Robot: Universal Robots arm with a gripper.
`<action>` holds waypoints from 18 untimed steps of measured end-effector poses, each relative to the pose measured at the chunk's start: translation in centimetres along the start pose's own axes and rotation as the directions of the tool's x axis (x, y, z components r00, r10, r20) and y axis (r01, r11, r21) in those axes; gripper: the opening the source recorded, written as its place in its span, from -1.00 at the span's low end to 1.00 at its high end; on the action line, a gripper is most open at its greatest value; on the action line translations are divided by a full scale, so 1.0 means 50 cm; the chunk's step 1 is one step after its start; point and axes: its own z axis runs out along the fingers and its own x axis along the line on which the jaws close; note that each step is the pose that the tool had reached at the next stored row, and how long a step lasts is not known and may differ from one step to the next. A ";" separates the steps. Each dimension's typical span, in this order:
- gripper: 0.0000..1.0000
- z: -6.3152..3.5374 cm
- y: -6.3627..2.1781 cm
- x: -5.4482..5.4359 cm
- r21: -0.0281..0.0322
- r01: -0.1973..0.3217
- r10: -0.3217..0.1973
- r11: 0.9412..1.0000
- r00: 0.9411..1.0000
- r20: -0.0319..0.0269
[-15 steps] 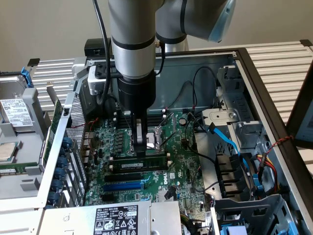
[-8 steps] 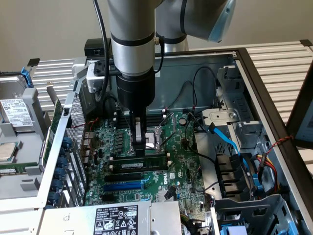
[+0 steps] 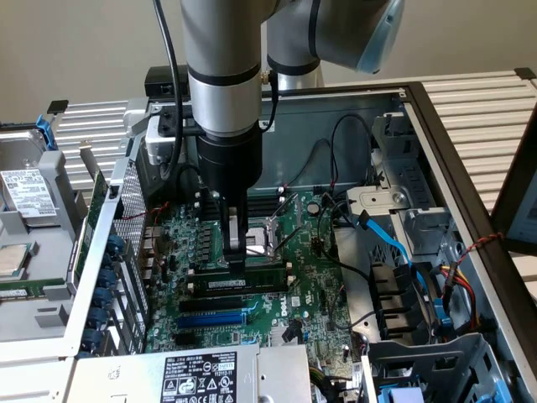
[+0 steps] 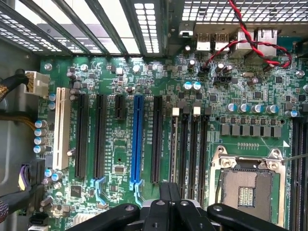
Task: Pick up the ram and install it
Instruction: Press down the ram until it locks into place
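Observation:
The ram [image 3: 252, 280], a long green stick with a white label, stands on edge among the black memory slots of the motherboard [image 3: 310, 277] inside the open computer case. My gripper [image 3: 237, 256] points straight down onto the ram's top edge near its middle, fingers shut on it. In the wrist view the black fingers [image 4: 163, 204] sit pressed together at the near edge. The ram's thin top edge [image 4: 174, 149] runs away from them along a slot that ends in a white clip [image 4: 175, 111].
An open CPU socket [image 3: 268, 228] lies just behind the ram. A blue slot [image 3: 210, 319] and black slots lie in front. Blue cables [image 3: 394, 239] and drive bays crowd the exterior view's right. A power supply [image 3: 197, 378] sits at the front and a red-black wire [image 4: 250, 38] by the rear ports.

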 end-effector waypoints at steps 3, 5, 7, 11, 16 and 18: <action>-0.79 0.002 0.000 -0.008 0.000 -0.001 0.001 1.000 1.000 0.000; -0.79 0.004 0.000 -0.009 0.000 -0.002 0.002 1.000 1.000 0.000; -0.79 0.005 0.000 -0.010 0.000 -0.002 0.002 1.000 1.000 -0.001; -0.79 0.007 0.000 -0.011 0.000 -0.004 0.004 1.000 1.000 -0.005; -0.79 0.008 -0.001 -0.013 0.000 -0.006 0.006 1.000 1.000 -0.009; -0.79 0.008 -0.004 -0.013 0.000 -0.006 0.006 1.000 1.000 -0.011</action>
